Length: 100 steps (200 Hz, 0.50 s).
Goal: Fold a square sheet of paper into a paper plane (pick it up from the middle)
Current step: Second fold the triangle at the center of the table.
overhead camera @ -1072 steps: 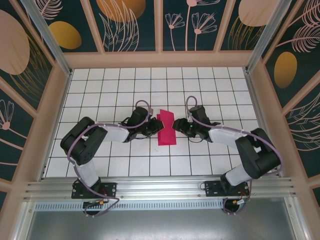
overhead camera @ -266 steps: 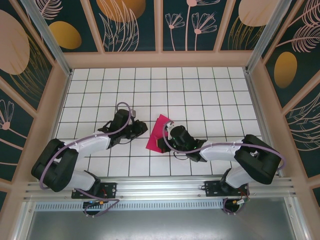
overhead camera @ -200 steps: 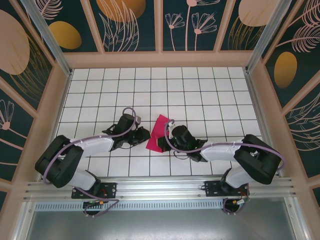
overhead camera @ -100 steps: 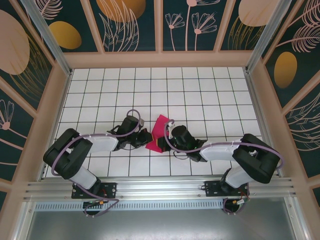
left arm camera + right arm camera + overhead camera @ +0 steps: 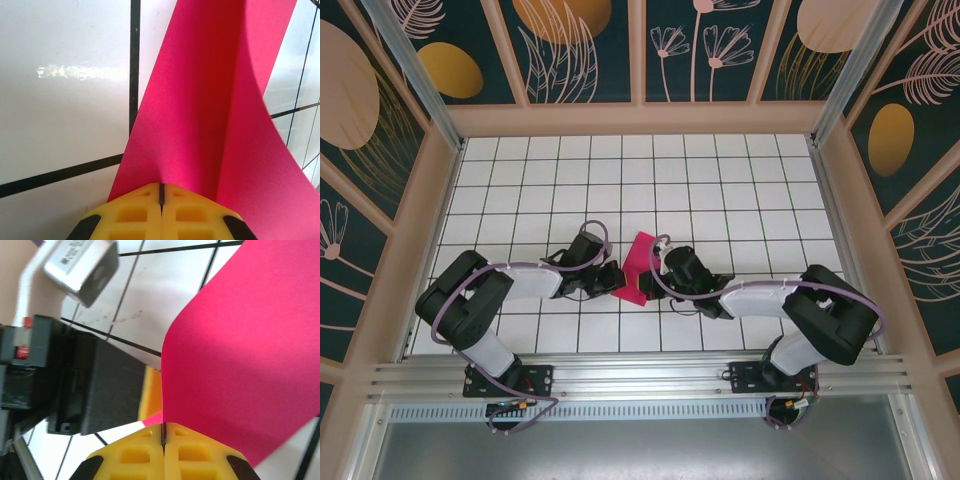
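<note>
The magenta-pink sheet of paper is folded over and stands curved up off the white tiles between my two grippers. My left gripper is at its lower-left edge, and in the left wrist view its yellow jaws are shut on the paper, which puckers at their tip. From the other side my right gripper holds it too: its jaws are shut on the paper's edge. The left gripper's yellow finger and black body sit just left of the sheet.
The white grid-tiled table is boxed in by wooden walls on three sides. An aluminium rail carrying both arm bases runs along the near edge. Open tiles lie behind the paper and to either side.
The left gripper has moved right up to the paper's lower-left edge and shut on it. The right gripper took hold, and the sheet curled up more compactly between them.
</note>
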{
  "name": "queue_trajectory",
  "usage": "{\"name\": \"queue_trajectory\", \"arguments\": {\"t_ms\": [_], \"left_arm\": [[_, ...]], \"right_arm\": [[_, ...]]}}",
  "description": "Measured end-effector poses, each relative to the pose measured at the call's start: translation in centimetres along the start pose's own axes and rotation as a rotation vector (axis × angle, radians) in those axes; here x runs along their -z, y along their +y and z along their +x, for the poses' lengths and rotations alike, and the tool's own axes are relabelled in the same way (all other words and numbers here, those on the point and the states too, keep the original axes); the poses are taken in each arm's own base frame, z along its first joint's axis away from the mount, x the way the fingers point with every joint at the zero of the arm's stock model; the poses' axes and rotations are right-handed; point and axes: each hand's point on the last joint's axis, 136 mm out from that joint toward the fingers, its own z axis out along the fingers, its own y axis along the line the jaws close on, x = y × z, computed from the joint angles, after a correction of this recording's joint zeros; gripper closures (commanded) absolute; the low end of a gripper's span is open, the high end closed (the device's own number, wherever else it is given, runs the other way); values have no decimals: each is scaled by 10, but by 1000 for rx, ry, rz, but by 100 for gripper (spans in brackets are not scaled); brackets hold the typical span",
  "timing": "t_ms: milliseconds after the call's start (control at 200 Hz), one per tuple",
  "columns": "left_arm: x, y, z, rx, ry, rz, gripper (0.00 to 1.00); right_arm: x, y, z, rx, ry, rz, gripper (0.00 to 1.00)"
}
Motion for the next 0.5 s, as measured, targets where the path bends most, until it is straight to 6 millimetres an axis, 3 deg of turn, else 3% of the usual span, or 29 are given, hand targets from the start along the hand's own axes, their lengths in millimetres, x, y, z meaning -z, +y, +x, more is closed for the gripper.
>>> {"name": "queue_trajectory", "arguments": {"t_ms": [500], "left_arm": [[0,0,-1,-16,2,-3,95]], "right_arm": [[-14,-25,-7,90,103,114,100]]}}
